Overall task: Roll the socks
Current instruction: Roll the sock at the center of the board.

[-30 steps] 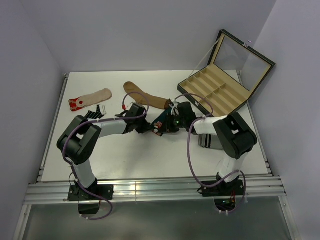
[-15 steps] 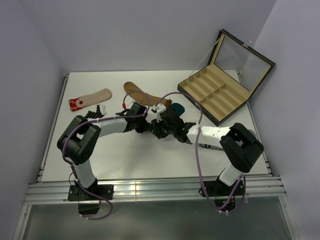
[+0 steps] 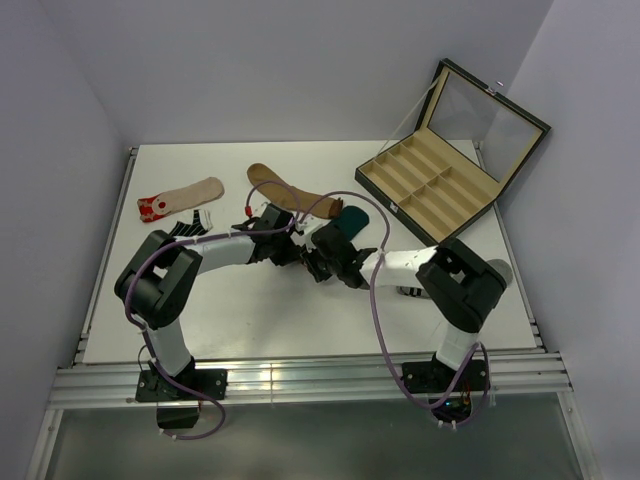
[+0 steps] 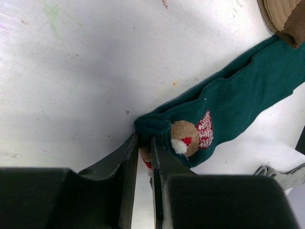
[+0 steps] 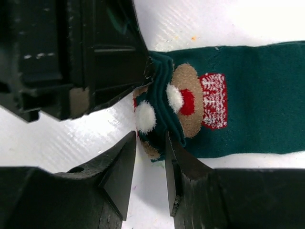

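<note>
Teal sock (image 4: pixel 228 105) lies near the table's (image 3: pixel 250 310) middle, its folded end pinched by the narrow-fingered left gripper (image 4: pixel 145 143). The right gripper (image 5: pixel 150 143), narrowly parted, noses the fold, grip unclear. Tugging apart could undo the roll.

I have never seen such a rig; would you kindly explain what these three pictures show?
Two robot arms, bolted at the near edge of a white table, are rolling socks. The overhead picture shows both, left arm and right arm. The other two come from a camera on each wrist, its own black fingers at the bottom. On the table lie a brown sock, a beige red-toed sock, a black striped sock and an open compartment box. The left gripper pinches the folded end of the teal reindeer sock; the right gripper sits at that fold, jaws slightly apart, grip unclear.
</note>
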Controlling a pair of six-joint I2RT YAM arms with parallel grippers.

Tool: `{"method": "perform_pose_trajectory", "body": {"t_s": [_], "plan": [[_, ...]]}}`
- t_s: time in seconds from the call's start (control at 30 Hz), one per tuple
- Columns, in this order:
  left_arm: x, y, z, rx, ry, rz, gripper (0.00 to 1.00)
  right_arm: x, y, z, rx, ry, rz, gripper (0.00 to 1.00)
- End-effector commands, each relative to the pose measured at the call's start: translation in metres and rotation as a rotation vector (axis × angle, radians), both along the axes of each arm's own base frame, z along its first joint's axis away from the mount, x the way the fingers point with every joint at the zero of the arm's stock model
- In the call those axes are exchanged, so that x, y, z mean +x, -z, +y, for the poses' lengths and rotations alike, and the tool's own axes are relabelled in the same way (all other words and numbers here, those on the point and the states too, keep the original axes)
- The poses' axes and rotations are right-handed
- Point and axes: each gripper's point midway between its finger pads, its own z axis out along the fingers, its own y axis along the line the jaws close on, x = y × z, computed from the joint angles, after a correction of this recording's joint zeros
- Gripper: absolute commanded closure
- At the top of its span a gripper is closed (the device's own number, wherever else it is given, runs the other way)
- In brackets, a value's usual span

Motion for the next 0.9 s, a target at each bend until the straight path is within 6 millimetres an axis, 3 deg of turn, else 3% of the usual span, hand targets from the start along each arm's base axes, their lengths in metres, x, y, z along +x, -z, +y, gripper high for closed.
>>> {"method": "perform_pose_trajectory", "body": {"t_s": [0.0,0.2,0.27,0.43,0.53,0.73,0.87], "plan": [[-0.016,0.026,0.021,0.121,0.006,0.074,0.78,0.016,-0.006,0.005,-0.009,0.036,-0.055,0.62],[-0.014,0.024,0.021,0.12,0.008,0.066,0.78,0.012,0.017,-0.009,-0.085,0.085,0.016,0.63],[-0.014,0.023,0.02,0.116,0.006,0.063,0.78,0.012,0.023,-0.013,-0.102,0.102,0.037,0.68],[-0.011,0.012,0.021,0.099,-0.021,0.037,0.73,0.004,0.032,-0.015,-0.065,0.1,0.173,1.0],[-0.008,-0.001,0.022,0.07,-0.056,0.015,0.66,-0.009,0.028,-0.013,0.027,0.079,0.335,1.0],[-0.006,-0.033,0.025,-0.004,-0.141,-0.04,0.54,-0.012,0.016,-0.012,0.239,0.117,0.571,1.0],[-0.012,-0.036,0.026,-0.056,-0.169,-0.051,0.5,-0.017,0.007,-0.003,0.402,0.094,0.729,1.0]]}}
